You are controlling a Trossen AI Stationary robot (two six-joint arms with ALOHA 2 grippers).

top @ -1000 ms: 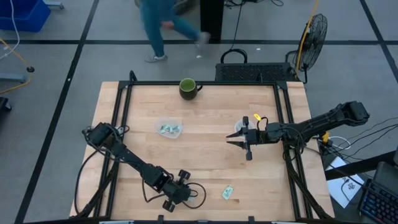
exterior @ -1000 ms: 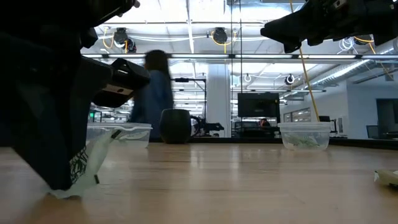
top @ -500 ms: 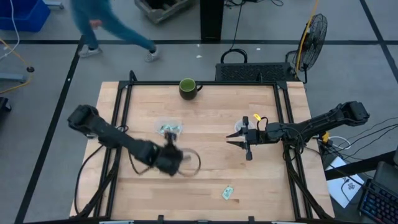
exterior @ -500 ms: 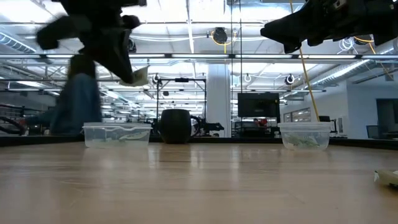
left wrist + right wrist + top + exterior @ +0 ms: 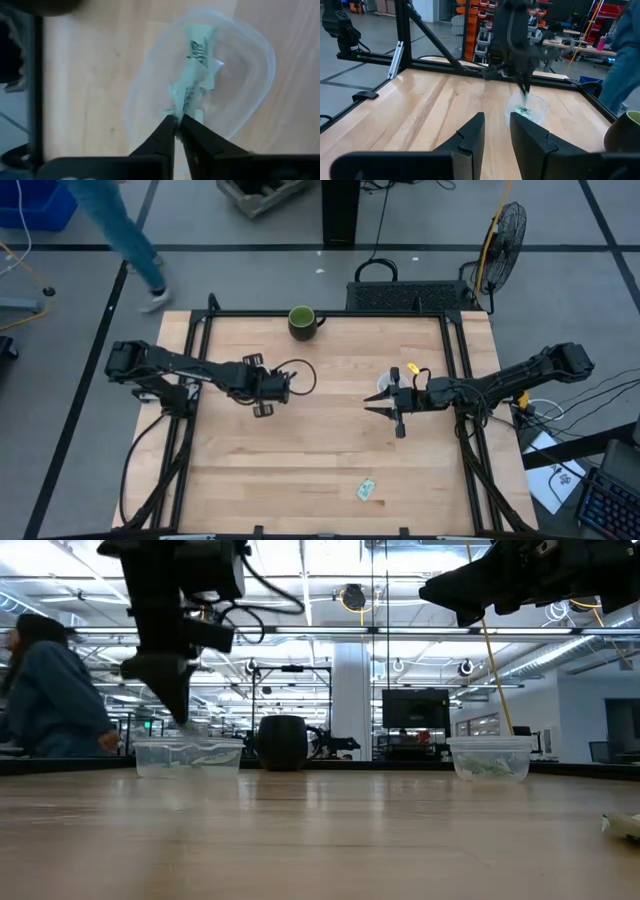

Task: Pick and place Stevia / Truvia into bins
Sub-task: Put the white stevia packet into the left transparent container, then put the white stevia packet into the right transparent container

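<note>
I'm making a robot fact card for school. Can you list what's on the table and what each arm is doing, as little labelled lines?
left gripper: over the rounded-square tub, jaws pinched on a sachet hanging into it
right gripper: waiting above the table near the round cup, jaws apart, holding nothing
tub contents: sachets already inside
loose sachet: lying on the table's near edge
green mug: at the far edge
person: beyond the table

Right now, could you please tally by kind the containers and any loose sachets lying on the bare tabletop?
Clear rounded-square tub: 1
Clear round cup: 1
Dark green mug: 1
Loose sachet: 1
Total: 4
</note>
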